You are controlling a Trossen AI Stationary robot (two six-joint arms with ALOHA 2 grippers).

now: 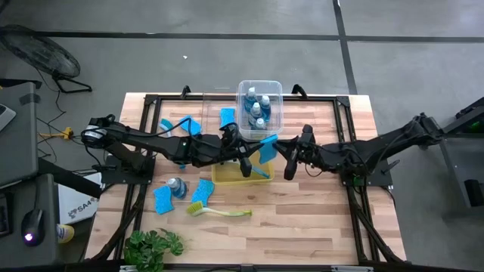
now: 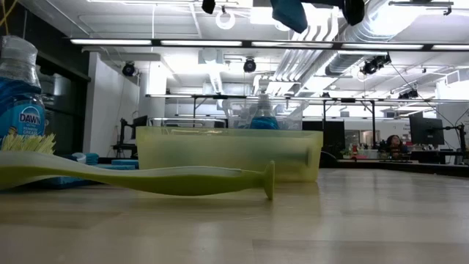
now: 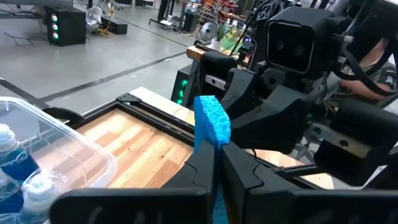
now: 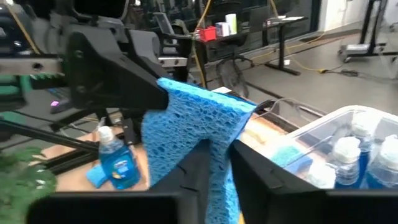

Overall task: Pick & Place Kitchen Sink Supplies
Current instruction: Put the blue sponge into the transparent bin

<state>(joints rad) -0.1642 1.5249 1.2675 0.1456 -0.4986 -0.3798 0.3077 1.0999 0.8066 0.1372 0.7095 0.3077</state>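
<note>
Both grippers meet over the yellow bin (image 1: pixel 236 174) at mid-table, holding one blue sponge (image 1: pixel 267 147) between them. My left gripper (image 1: pixel 252 157) comes from the left and is shut on the sponge (image 3: pixel 211 121). My right gripper (image 1: pixel 284 157) comes from the right and is shut on the same sponge (image 4: pixel 196 115). More blue sponges (image 1: pixel 162 200) lie flat on the table at the left. A bottle of blue liquid (image 1: pixel 175 187) stands there, and a yellow-green brush (image 1: pixel 219 212) lies on its side nearby. My left gripper pinches the sponge's edge (image 3: pixel 215 163) between its two fingers, level, from the table's left. The sponge stands edge-on above the fingers, lifted clear of the table. My right gripper pinches the sponge's lower part (image 4: pixel 219 163) between its two fingers, level, from the table's right. The sponge's broad face rises above the fingers, clear of the bin below.
A clear bin (image 1: pixel 259 106) with several bottles of blue liquid stands at the far edge, a second clear bin (image 1: pixel 215 113) holding a sponge beside it. A leafy plant (image 1: pixel 155 245) sits at the near left corner. Bare wood lies at the table's near right.
</note>
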